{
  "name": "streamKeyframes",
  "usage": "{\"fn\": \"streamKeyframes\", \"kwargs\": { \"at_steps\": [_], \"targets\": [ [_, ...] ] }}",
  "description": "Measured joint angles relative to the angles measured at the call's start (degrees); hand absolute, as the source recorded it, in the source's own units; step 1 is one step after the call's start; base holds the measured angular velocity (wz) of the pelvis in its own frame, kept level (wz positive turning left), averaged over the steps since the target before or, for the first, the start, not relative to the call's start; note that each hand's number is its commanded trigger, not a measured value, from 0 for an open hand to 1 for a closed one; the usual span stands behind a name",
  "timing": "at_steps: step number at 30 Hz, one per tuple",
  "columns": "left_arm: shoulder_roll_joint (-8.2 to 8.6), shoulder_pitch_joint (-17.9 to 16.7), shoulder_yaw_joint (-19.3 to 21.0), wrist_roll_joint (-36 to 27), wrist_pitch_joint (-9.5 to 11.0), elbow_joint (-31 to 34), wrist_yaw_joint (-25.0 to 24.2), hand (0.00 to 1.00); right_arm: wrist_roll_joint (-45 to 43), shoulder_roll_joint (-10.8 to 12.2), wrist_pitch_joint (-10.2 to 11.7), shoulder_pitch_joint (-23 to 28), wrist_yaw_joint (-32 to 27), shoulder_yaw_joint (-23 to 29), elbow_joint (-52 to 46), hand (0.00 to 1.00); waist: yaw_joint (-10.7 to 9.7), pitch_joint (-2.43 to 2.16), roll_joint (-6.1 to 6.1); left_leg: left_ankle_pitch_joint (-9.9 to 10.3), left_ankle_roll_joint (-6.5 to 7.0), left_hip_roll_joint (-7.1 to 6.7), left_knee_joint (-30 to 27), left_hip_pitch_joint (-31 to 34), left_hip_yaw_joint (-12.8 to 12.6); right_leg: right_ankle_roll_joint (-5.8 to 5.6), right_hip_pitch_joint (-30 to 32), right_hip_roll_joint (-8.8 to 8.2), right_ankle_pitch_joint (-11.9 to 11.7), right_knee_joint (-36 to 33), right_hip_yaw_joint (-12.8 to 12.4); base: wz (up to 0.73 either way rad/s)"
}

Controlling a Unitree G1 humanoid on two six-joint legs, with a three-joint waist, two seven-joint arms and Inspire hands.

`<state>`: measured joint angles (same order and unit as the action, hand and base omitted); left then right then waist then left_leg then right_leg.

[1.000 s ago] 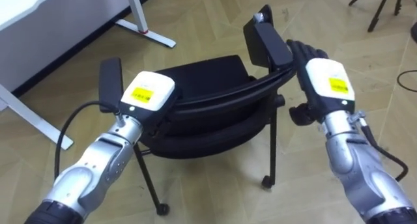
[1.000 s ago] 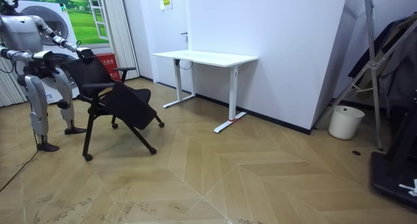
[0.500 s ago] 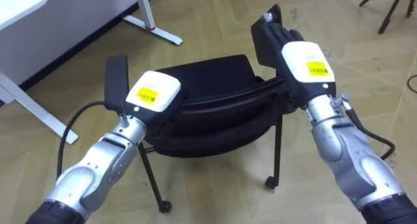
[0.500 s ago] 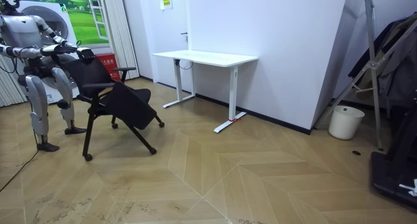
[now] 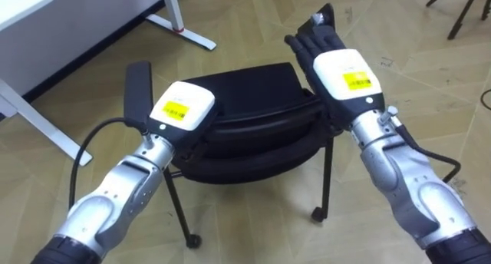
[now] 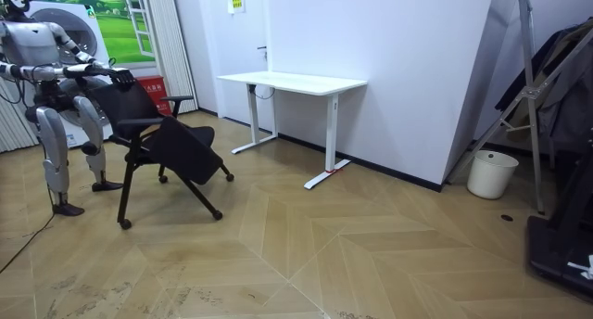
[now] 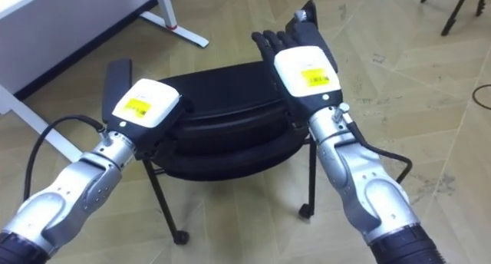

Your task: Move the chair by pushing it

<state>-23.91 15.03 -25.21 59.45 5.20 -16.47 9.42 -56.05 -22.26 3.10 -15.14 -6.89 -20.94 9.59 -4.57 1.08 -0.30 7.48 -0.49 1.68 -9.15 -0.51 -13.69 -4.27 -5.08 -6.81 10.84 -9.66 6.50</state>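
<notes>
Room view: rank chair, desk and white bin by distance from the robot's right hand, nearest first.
1. Chair: at the room view's left, with the right hand at its backrest.
2. Desk: in the middle, against the wall.
3. Bin: far right, on the floor by the wall.

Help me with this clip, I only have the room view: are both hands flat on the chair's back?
Observer: Not both. The left hand lies palm-down on the top edge of the backrest of the chair.
Operator: And the right one?
Observer: The right hand is further out, at the armrest on that side, its fingers straight and spread, not curled round anything.
</notes>
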Motion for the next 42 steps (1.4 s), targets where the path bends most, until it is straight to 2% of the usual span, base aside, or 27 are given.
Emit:
{"fn": "streamKeyframes", "kwargs": {
  "at_steps": [4,9,15,17,22,27,30,31,32,33,42],
  "targets": [
    [-0.14,0.5,-0.8,0.3,0.0,0.0,0.2,1.0,0.0,-0.1,0.0,0.0,2.2,-2.5,0.0,0.0,0.2,-0.05,-1.21,0.0,0.0,-0.04,0.0,-0.1,0.4,0.0,-0.4,0.0,0.0,-0.1,0.1,0.06],
    [-0.27,1.4,-2.4,0.6,0.2,-0.5,0.5,1.0,-0.2,-0.4,0.7,0.0,3.2,-3.9,2.2,0.0,0.4,0.02,-1.86,0.0,0.0,-0.14,0.1,-0.7,1.5,0.0,-1.3,-0.03,0.0,-0.1,1.6,0.1],
    [-0.21,1.9,-3.1,0.8,2.0,-0.5,0.5,1.0,-0.6,-0.4,2.9,-0.6,3.9,-4.6,9.1,0.0,1.1,0.12,-1.79,0.0,0.0,-0.08,0.1,-0.9,3.2,-0.01,-1.2,0.13,0.0,-0.9,2.5,0.08],
    [-0.56,2.0,-3.0,0.8,2.9,-0.4,0.5,1.0,-1.2,-0.9,3.9,-0.6,3.7,-4.1,9.3,0.0,1.8,0.15,-1.87,0.0,0.01,-0.03,0.0,-0.8,3.2,-0.02,-1.4,0.14,0.0,-0.7,2.4,-0.05],
    [-1.25,2.9,-3.0,0.7,4.1,-1.1,0.4,1.0,-1.3,-1.8,7.1,-2.3,1.2,-4.4,12.8,0.0,1.8,0.29,-1.9,0.0,-0.01,-0.15,0.0,-0.9,3.5,0.01,-2.1,0.09,0.0,0.1,3.4,0.01],
    [-1.22,3.6,-3.1,0.6,5.8,-2.6,1.1,1.0,-3.0,-1.8,8.1,-3.1,-3.5,-4.8,16.6,0.0,1.9,0.47,-1.62,0.0,-0.01,-0.21,0.0,-1.1,4.5,0.01,-2.7,0.1,0.0,0.1,4.9,0.07],
    [-1.16,4.0,-3.2,-0.3,6.4,-3.5,1.3,1.0,-3.0,-1.8,8.4,-3.1,-5.8,-4.9,17.7,0.0,1.9,0.83,-1.01,0.0,-0.01,-0.22,0.0,-1.4,4.9,0.01,-3.1,0.12,0.0,0.0,5.2,0.04],
    [-1.15,4.1,-3.2,-0.4,6.4,-3.5,1.5,1.0,-3.0,-1.8,8.4,-3.1,-6.4,-4.9,17.8,0.29,1.9,0.92,-0.82,0.0,-0.01,-0.24,0.0,-1.4,4.9,0.01,-3.2,0.12,0.0,0.1,5.2,0.0],
    [-1.15,4.1,-3.2,-0.4,6.4,-3.5,1.6,1.0,-3.0,-1.8,8.4,-3.2,-6.8,-4.9,17.9,0.49,1.8,0.96,-0.74,0.0,-0.01,-0.27,0.0,-1.3,4.8,0.01,-3.2,0.12,0.0,0.2,5.1,0.0],
    [-1.15,4.2,-3.2,-0.4,6.4,-3.5,1.7,1.0,-3.1,-1.8,8.4,-3.3,-7.3,-4.9,18.1,1.0,1.8,0.95,-0.62,0.0,-0.01,-0.29,0.0,-1.2,4.6,0.01,-3.2,0.12,0.0,0.4,5.1,0.0],
    [-1.09,4.2,-3.5,-0.6,6.7,-4.0,1.7,1.0,-3.5,-1.7,8.4,-3.9,-8.6,-5.5,19.7,1.0,1.9,0.87,-0.51,0.0,-0.01,-0.35,0.0,-1.9,5.0,0.01,-4.4,0.12,0.0,1.0,5.2,0.0]
  ]
}}
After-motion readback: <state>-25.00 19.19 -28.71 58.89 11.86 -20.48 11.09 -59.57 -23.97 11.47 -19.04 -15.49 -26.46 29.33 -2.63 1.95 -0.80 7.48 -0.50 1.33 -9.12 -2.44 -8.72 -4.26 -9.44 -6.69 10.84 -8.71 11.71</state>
